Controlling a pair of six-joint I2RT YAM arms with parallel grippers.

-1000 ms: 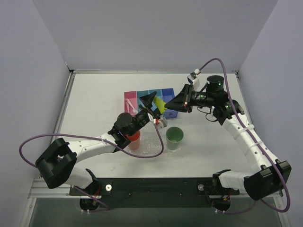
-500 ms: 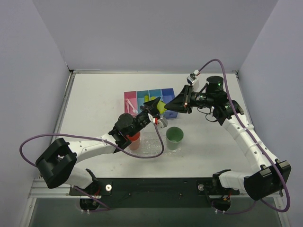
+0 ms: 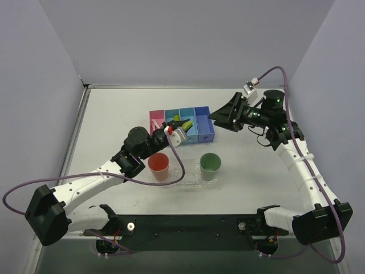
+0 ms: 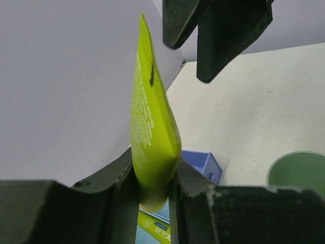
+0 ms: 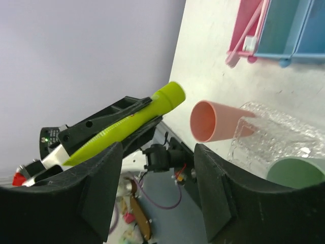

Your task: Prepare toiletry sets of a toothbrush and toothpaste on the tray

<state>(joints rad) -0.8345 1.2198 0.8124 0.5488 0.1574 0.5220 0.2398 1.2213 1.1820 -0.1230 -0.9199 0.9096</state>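
Toothpaste (image 4: 152,117) — where do you have it?
Your left claw (image 3: 179,124) is clenched on it, cap end out, over the row of bins (image 3: 204,130) — off the tray (image 3: 185,173), which lies on the tabletop (image 3: 114,114).
And your right claw (image 3: 218,117)?
Jaws spread, beside the blue bins.

Toothpaste (image 4: 152,127): yellow-green w/ dark print. Tray (image 3: 185,176): clear, bumpy, glittery. Salmon-orange cup (image 3: 159,166) at tray's L end, green cup (image 3: 210,165) at R end. Behind tray: pink bin (image 3: 157,121), blue bins (image 3: 197,123). Toothbrush (image 5: 249,31): pink.
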